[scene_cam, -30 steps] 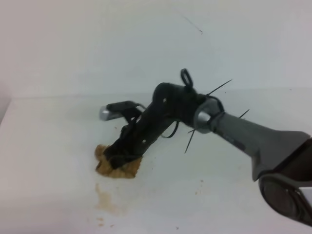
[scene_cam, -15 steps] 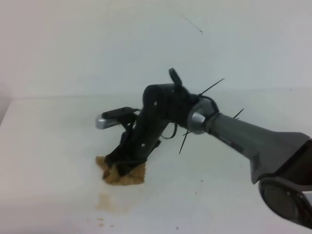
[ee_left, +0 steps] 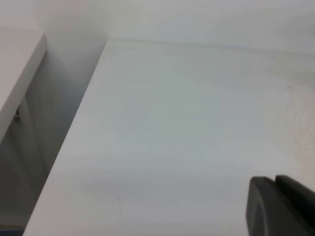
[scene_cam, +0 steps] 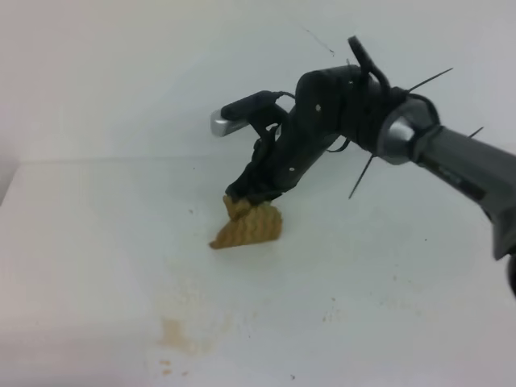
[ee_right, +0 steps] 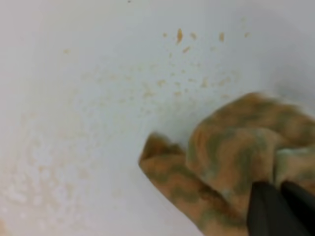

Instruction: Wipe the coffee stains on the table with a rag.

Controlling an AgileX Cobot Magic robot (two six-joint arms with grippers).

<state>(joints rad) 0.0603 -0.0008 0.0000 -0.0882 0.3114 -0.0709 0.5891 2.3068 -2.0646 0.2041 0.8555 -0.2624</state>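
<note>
Coffee stains (scene_cam: 173, 334) sit low-left on the counter (scene_cam: 81, 242), down-left of the rag (scene_cam: 248, 226), which hangs bunched from the right gripper (scene_cam: 242, 193), clamped on its top edge; lower corner near or touching the counter, can't tell. Left gripper (ee_left: 280, 206): only a dark edge visible, state unclear, so right arm nearer. No readable writing.

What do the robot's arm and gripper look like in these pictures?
The right arm has a smooth grey link and a silver joint collar. Its wrist and the right gripper are black, with thin black cables and stiff cable-tie ends sticking out. A small black and silver camera sits on the wrist.
</note>
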